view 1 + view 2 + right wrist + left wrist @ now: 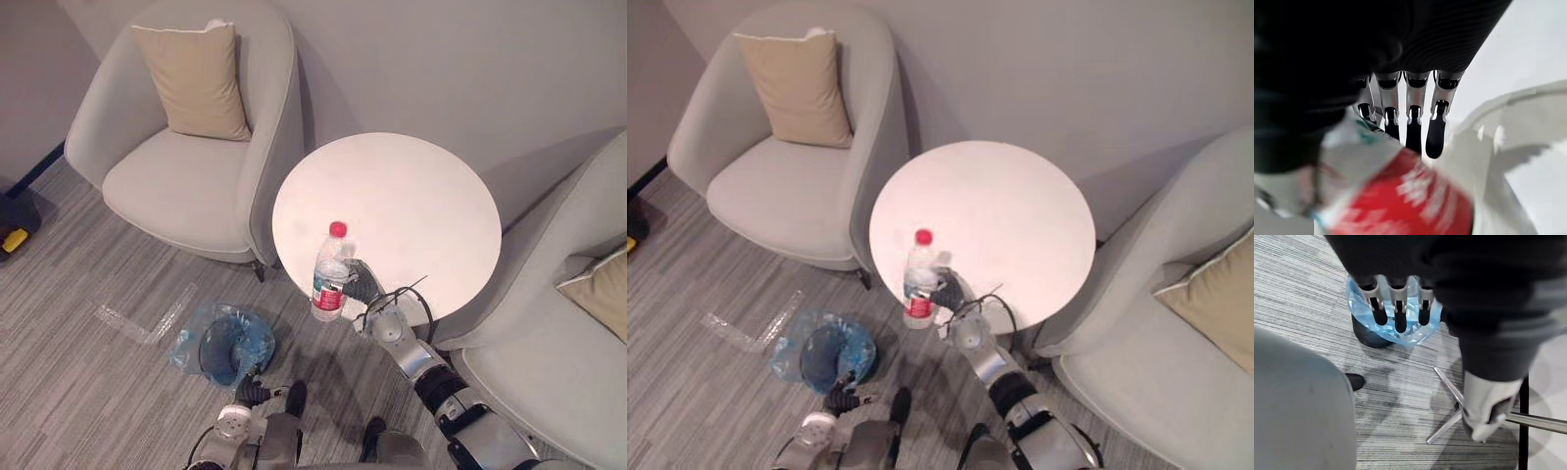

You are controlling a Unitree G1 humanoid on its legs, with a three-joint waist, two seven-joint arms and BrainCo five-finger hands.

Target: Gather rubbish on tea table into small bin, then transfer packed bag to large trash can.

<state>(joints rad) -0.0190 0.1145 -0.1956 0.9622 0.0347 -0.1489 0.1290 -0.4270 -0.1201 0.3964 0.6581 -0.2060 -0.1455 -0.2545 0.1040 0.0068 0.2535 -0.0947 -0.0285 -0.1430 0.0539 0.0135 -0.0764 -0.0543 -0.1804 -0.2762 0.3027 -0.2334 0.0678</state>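
Where the striped grey carpet [98, 284] lies nearest, the left hand [1397, 308] hangs empty, fingers straight, above the small bin [217, 354], a dark round tub lined with crinkled blue film. Its wrist view adds the table's slim chrome legs [1448, 384]. Further on, the right hand [364, 284] is closing its fingers round the clear, red-capped plastic bottle [330, 279] at the near rim of the smooth round white tea table [411, 196]. The right wrist view adds its red label. Beyond sits a rounded grey armchair [186, 186] with a tan cushion [196, 78].
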